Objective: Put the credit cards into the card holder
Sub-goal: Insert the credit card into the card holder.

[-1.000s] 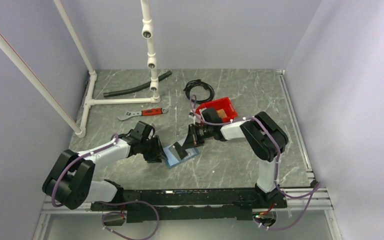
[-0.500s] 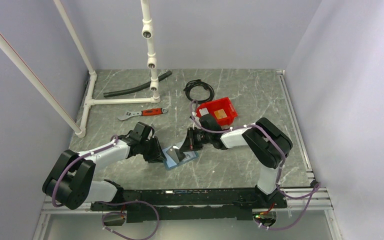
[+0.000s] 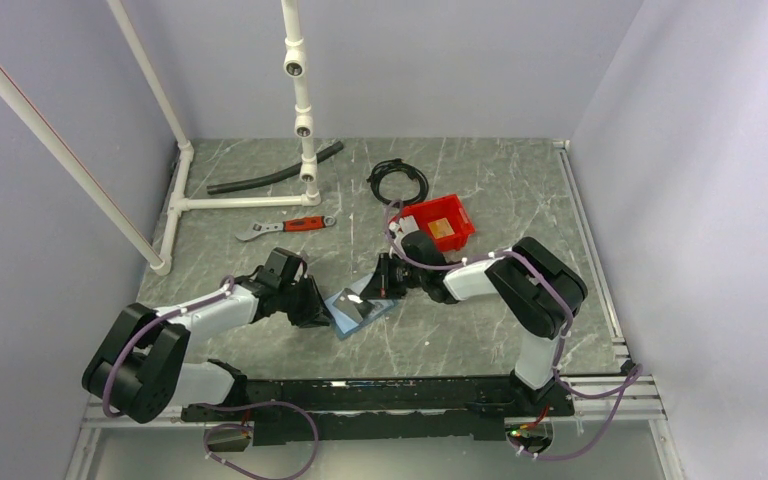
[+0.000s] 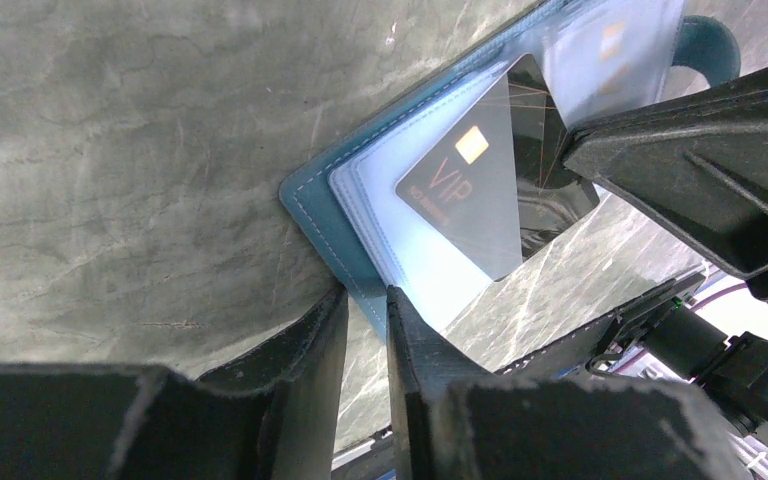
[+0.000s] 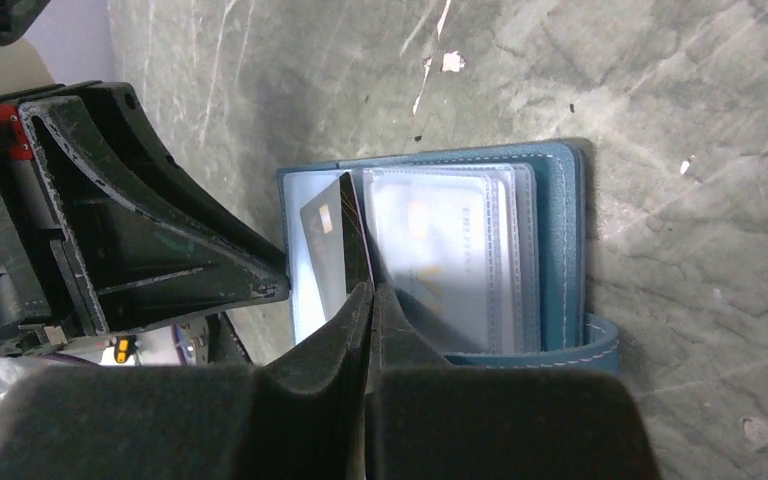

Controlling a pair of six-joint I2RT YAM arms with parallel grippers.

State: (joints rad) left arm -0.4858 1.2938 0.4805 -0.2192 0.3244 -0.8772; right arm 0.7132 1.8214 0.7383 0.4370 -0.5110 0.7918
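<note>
Top view: the open blue card holder [image 3: 360, 310] lies flat near the middle of the bench [image 3: 440, 338]. The left claw [image 3: 322, 312] sits at its 9 o'clock edge and the right claw [image 3: 373, 290] at its 1 o'clock. A red bin [image 3: 438, 222] stands farther off, also at 1 o'clock. Left wrist view: the left claw's jaws stand narrowly apart with the holder's blue edge between them; whether they press on it cannot be told. A dark card [image 4: 470, 190] marked VIP leans over the clear pockets. Right wrist view: the right claw, pressed together, pinches this card, which stands on edge over the holder's 9 o'clock pockets.
</note>
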